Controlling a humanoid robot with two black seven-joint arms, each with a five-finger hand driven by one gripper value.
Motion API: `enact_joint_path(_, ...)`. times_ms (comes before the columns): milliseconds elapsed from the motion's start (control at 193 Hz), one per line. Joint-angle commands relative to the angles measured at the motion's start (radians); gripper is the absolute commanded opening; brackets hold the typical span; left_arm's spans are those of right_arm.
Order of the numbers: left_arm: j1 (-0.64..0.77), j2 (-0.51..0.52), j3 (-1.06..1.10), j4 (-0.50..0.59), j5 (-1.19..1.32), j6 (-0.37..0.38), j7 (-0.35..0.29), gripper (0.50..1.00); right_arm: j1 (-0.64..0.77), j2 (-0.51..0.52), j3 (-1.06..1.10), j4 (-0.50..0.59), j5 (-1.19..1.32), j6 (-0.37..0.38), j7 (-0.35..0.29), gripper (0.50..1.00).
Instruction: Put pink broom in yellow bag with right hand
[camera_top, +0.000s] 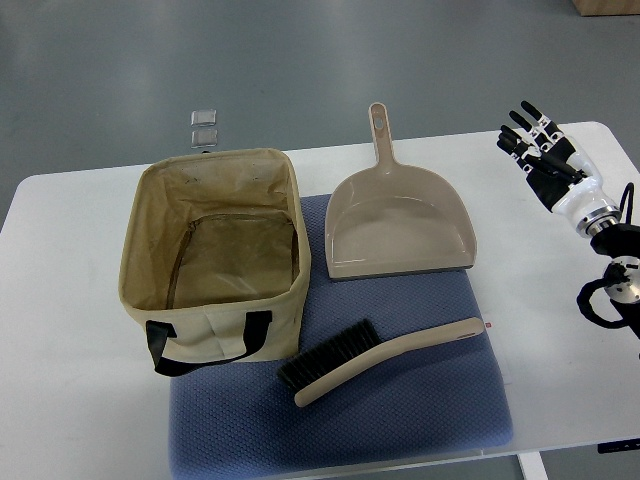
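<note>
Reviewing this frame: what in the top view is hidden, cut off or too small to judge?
- Right hand: fingers spread, but its arm runs off the right edge.
- Left arm: not in the picture.
- Yellow bag: near inner wall hidden by its own rim.
- Blue mat: its part under the bag and the dustpan is covered.
- Pink broom: underside unseen.
- Two small clear items behind the bag: too small to identify.

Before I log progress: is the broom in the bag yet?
Out. The broom lies on the blue mat beside the bag, which looks empty.

no readable text (anywhere in view)
</note>
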Motion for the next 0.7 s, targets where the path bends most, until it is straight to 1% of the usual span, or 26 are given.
enact_joint_path(0,0.000,0.000,0.000,0.000,0.000,0.000,0.000,1.000,0.000,-0.003,0.003,-0.001,-0.001,-0.001,0.000,0.926)
enact_joint_path(140,-0.001,0.000,0.000,0.000,0.000,0.000,0.000,1.000,0.003,-0.012,-0.009,-0.001,-0.001,0.000,0.000,0.926)
enact_joint_path(207,0.000,0.000,0.000,0.000,0.000,0.000,0.000,1.000,0.005,-0.026,-0.026,0.001,-0.007,0.016,0.000,0.926)
enact_joint_path(259,-0.001,0.000,0.000,0.000,0.000,0.000,0.001,1.000,0.008,-0.047,-0.043,0.002,-0.016,0.031,0.000,0.928)
enact_joint_path(342,-0.001,0.000,0.000,0.000,0.000,0.000,0.000,1.000,0.035,-0.087,-0.089,0.004,-0.016,0.075,0.011,0.928)
enact_joint_path(477,0.000,0.000,0.000,0.000,0.000,0.000,0.000,1.000,0.060,-0.156,-0.190,0.025,-0.045,0.088,0.026,0.924)
enact_joint_path(570,0.000,0.000,0.000,0.000,0.000,0.000,0.000,1.000,0.100,-0.213,-0.269,0.076,-0.125,0.088,0.034,0.924)
enact_joint_path(694,0.000,0.000,0.000,0.000,0.000,0.000,0.001,1.000,0.118,-0.260,-0.319,0.171,-0.255,0.088,0.097,0.919)
